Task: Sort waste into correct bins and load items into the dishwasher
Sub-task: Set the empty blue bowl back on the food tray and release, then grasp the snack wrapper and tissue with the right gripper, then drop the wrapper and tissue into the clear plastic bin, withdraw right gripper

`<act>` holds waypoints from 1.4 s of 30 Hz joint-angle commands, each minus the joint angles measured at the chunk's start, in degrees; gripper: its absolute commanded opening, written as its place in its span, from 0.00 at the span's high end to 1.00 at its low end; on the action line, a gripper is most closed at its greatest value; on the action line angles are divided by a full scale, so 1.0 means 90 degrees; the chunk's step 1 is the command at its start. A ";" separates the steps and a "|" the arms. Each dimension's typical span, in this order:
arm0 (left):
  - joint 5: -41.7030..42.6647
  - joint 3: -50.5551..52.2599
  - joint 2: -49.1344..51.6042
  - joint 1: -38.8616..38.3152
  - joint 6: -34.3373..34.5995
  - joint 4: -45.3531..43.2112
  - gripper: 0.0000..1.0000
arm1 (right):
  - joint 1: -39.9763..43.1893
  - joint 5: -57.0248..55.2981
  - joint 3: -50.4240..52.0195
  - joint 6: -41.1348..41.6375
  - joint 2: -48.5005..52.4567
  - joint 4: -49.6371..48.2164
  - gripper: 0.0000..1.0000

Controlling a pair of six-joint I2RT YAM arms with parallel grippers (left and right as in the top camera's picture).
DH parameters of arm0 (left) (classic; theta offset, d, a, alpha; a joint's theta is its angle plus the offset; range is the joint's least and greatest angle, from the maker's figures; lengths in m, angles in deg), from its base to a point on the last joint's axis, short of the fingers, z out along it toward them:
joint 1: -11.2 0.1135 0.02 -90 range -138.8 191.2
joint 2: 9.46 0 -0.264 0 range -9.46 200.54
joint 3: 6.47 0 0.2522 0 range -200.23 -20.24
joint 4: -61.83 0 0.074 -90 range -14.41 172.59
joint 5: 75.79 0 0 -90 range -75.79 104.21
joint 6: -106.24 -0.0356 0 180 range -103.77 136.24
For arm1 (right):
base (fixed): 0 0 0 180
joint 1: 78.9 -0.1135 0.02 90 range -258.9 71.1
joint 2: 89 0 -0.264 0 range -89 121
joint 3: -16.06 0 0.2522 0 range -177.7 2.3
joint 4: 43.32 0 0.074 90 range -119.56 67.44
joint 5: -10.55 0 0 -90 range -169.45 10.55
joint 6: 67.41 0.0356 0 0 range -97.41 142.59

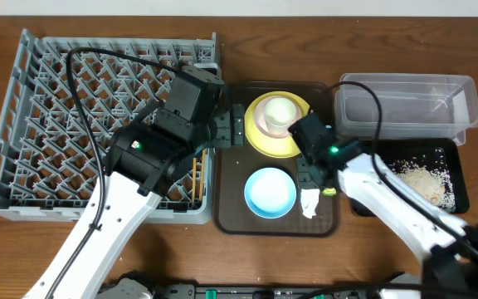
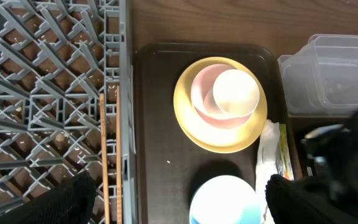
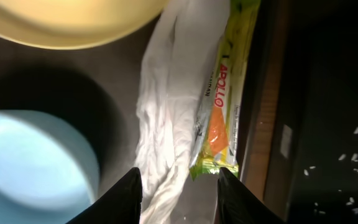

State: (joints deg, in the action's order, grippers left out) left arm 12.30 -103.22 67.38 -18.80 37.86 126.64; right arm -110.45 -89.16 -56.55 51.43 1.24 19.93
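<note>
Desk [image 1: 247,33]: chopsticks [image 2: 102,162] lying in rack [image 1: 48,124], rice [image 1: 426,181] in black tray [image 1: 461,166]; plate [image 1: 260,143], pink bowl [image 2: 201,102], blue bowl [image 1: 270,193], wrapper [image 3: 166,112], packet [image 3: 219,118] waiting on brown tray [image 1: 231,212]. Left hand [image 1: 234,129] gaping wide, empty; right hand [image 3: 179,193] part-spread, straddling wrapper.

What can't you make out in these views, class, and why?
Overhead: the packet is mostly under the right arm; only its green tip shows.
Overhead: the chopsticks lie partly under the left arm; their count is unclear.
Left wrist: the light blue bowl is cut off by the bottom edge.
Right wrist: the yellow plate is cut off by the top edge.
</note>
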 commanded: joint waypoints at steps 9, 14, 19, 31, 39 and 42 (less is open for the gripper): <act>-0.0104 -0.0056 -0.0012 0.0017 -0.0015 0.0012 0.10 | 0.0170 -0.0112 -0.0019 0.0389 0.1394 -0.0418 0.57; -0.0104 -0.0056 -0.0012 0.0017 -0.0015 0.0012 0.09 | 0.0170 -0.0109 -0.0019 0.0357 0.1430 -0.0495 0.82; -0.0104 -0.0056 -0.0012 0.0017 -0.0015 0.0012 0.09 | 0.0172 -0.0063 -0.0163 0.0272 0.0792 -0.0381 0.99; -0.0104 -0.0056 -0.0012 0.0017 -0.0015 0.0012 0.09 | 0.2157 -0.0437 -0.0488 0.0962 -0.2152 -0.1423 0.99; -0.0104 -0.0056 -0.0012 0.0017 -0.0015 0.0012 0.09 | 0.3730 -0.0425 -0.0459 0.3247 -0.1246 -0.2271 0.99; -0.0104 -0.0056 -0.0012 0.0017 -0.0015 0.0012 0.10 | 0.3840 -0.0427 -0.0459 0.3563 -0.0675 -0.2470 0.99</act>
State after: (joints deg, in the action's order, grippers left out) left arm 12.30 -103.22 67.38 -18.80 37.84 126.64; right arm -76.87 -92.38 -60.95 76.31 -9.08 -1.09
